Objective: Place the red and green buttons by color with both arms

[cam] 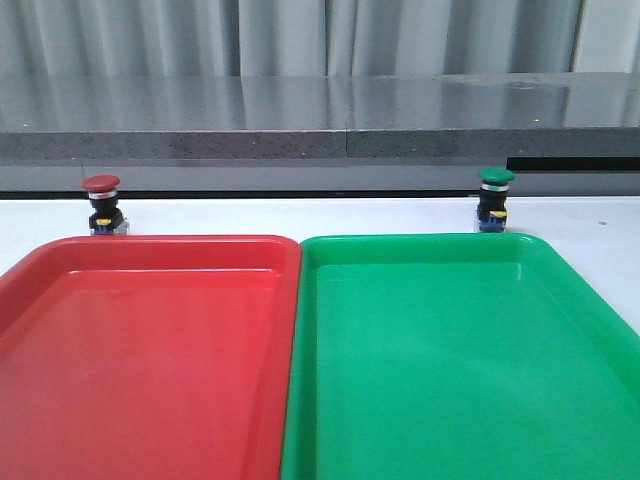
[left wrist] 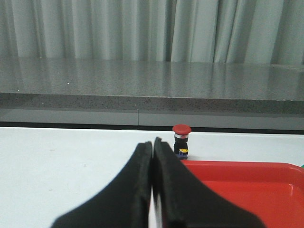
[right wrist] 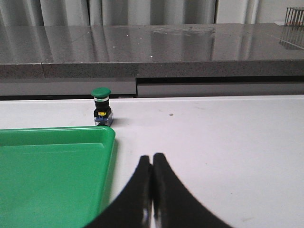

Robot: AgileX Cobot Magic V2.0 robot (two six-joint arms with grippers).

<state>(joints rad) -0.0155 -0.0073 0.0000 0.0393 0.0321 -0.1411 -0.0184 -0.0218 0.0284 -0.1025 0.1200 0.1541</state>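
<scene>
The red button [cam: 101, 204] stands upright on the white table just behind the red tray's [cam: 150, 250] far left corner. It also shows in the left wrist view [left wrist: 181, 140]. The green button [cam: 494, 199] stands upright behind the green tray's [cam: 420, 245] far right part, and shows in the right wrist view [right wrist: 101, 106]. My left gripper [left wrist: 153, 142] is shut and empty, short of the red button. My right gripper [right wrist: 152, 158] is shut and empty, beside the green tray [right wrist: 57, 142] and short of the green button. Neither arm shows in the front view.
The two trays lie side by side and fill the near table. A grey stone ledge [cam: 320, 120] runs along the back behind the buttons, with curtains above. Bare white table [right wrist: 228, 133] lies right of the green tray and left of the red tray [left wrist: 247, 175].
</scene>
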